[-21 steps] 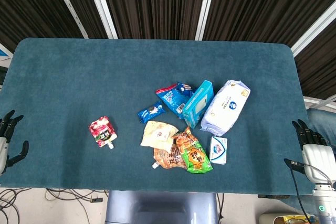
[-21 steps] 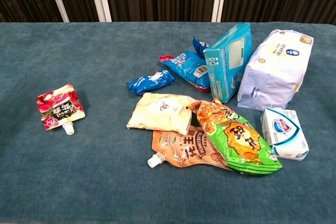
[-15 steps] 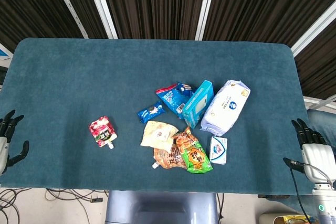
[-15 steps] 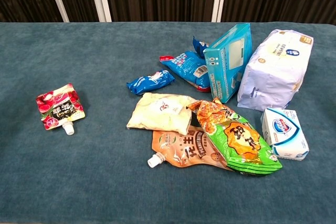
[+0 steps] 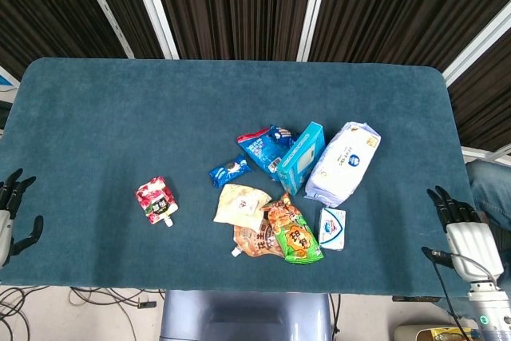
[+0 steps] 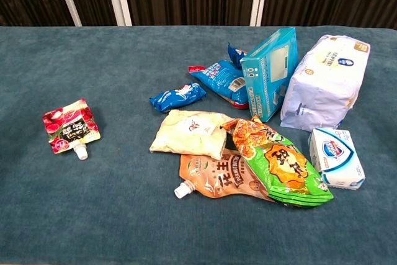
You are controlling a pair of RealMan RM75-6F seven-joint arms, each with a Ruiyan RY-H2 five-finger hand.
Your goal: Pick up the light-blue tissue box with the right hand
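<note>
target: light-blue tissue box (image 5: pixel 303 157), standing on its long edge mid-surface, leaning against the pale wrapped tissue pack (image 5: pixel 344 162) on its right, touching the blue snack bag (image 5: pixel 264 148) on its left.
right hand (image 5: pixel 461 227): at the near right edge of the surface (image 5: pixel 120 125), well apart from the box. Fingers extended and spread, holding nothing. Not in the chest view.
left hand (image 5: pixel 12 213): at the near left edge, fingers apart, holding nothing.
step: reach just begun, I'd say; most of the approach and the grasp are ahead.
risk 1: box is tilted on a narrow edge, so a push from the right probably tips it flat onto the snack bag before the fingers close.
risk 2: tissue pack sits between the hand and the box. Coming in low from the right likely shoves or grabs the pack instead.
risk 3: the small white-and-blue box (image 6: pixel 337 157) lies near on the hand's side and is a similar colour, so a wrong pick is possible.
risk 4: green chip bag (image 6: pixel 279 167) and brown spouted pouch (image 6: pixel 214 177) crowd the near side and may get dragged.
safer: come from above, pinch across the thin faces.
labels: print on the tissue box too small to read. Chinese characters on the chip bag and brown pouch, not legible enough to quote. Small box carries a blue-red logo, unreadable. Red spouted pouch (image 6: pixel 69 126) sits alone far left, text unclear.
</note>
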